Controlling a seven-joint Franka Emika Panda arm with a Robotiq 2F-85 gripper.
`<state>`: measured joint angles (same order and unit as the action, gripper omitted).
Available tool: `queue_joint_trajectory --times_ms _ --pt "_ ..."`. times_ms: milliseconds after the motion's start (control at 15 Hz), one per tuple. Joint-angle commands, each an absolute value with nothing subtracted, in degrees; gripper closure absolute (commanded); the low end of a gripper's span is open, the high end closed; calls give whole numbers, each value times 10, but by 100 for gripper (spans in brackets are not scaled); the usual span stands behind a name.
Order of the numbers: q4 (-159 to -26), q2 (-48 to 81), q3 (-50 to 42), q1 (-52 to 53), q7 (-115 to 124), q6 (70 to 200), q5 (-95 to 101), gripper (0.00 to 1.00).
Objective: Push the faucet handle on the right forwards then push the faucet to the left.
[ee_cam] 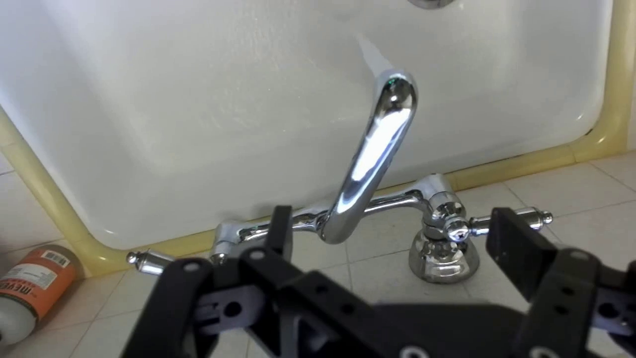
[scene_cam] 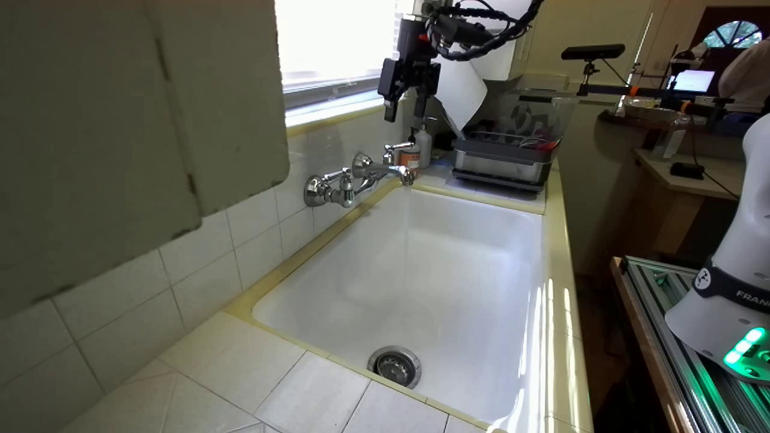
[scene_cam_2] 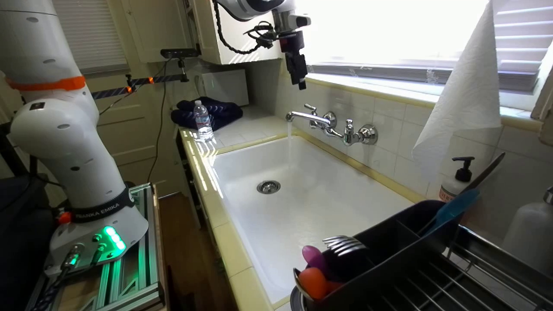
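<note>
Faucet (ee_cam: pixel 357 189): chrome, on tile wall (scene_cam: pixel 258 255) above sink (scene_cam: pixel 457 270), water (ee_cam: pixel 371 53) running from spout (ee_cam: pixel 381 141) bet. handles (ee_cam: pixel 534 217).
Gripper (scene_cam: pixel 405 109): hangs above faucet, fingers (ee_cam: pixel 521 253) well apart.
Sink: wht., yel. trim (scene_cam_2: pixel 235 250), sun streaks (scene_cam: pixel 566 313) on one long edge.
Counter (scene_cam_2: pixel 250 123): water btl. (scene_cam_2: pixel 203 121) by dark cloth (scene_cam_2: pixel 222 112), dish rack (scene_cam: pixel 502 168) at opp. end.
Window (scene_cam: pixel 337 42): bright, w/ blinds (scene_cam_2: pixel 522 45).
Franka arm (scene_cam_2: pixel 86 160): wht., on railed stand (scene_cam: pixel 671 337).

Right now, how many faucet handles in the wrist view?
2: one handle at picture left, by the orange-labelled pump bottle; another handle at right. The end effector partly covers both.
</note>
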<state>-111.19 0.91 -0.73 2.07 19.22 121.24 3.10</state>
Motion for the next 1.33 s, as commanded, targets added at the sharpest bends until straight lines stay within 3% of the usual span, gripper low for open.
queue_joint_trajectory --times_ms 0,533,1267 --pt "-1141 -46 -10 5 154 1175 25 0" --pt "-1139 -107 -33 -23 59 1090 11 0" --pt "-1126 -95 -29 -26 67 1098 22 0"
